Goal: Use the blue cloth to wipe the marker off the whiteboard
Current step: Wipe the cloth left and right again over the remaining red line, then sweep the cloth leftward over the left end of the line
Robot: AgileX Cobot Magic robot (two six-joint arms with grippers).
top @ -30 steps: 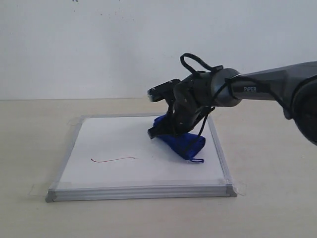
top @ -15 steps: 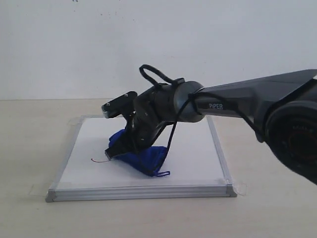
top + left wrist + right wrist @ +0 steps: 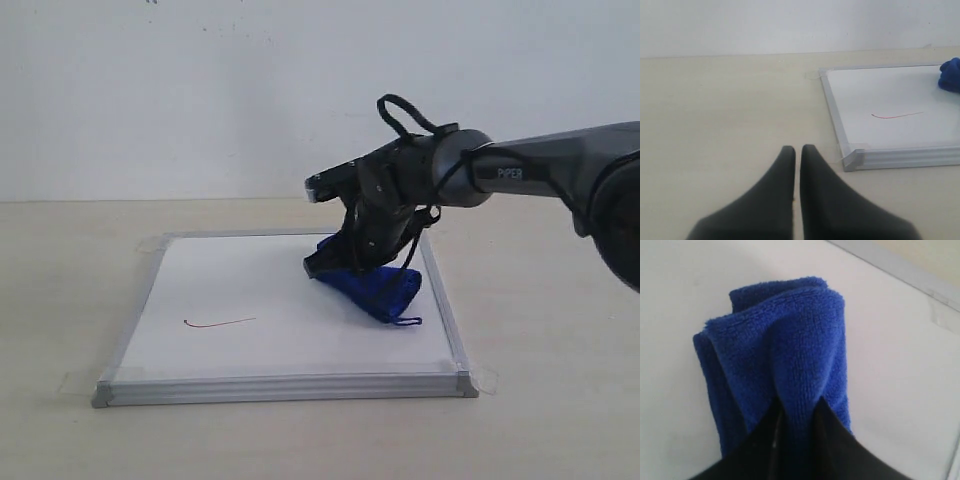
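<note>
The whiteboard (image 3: pixel 280 330) lies flat on the table, silver-framed. A thin red marker line (image 3: pixel 220 323) runs across its left half, also seen in the left wrist view as the marker line (image 3: pixel 897 115). My right gripper (image 3: pixel 345 262) is shut on the blue cloth (image 3: pixel 375 288), which rests on the board's right half, well to the right of the line. Up close, the blue cloth (image 3: pixel 785 360) is pinched between the black fingers of the right gripper (image 3: pixel 797 412). My left gripper (image 3: pixel 797 150) hovers over bare table beside the whiteboard (image 3: pixel 890 100), fingers pressed together, holding nothing.
A beige table (image 3: pixel 540 420) surrounds the board, with a white wall behind. The board's raised metal frame (image 3: pixel 285 386) and taped corners (image 3: pixel 480 380) edge the wiping surface.
The right gripper swept the cloth left over the line, then back to the board's right side. The red line is now shorter at its right end. The left gripper's motion cannot be judged.
</note>
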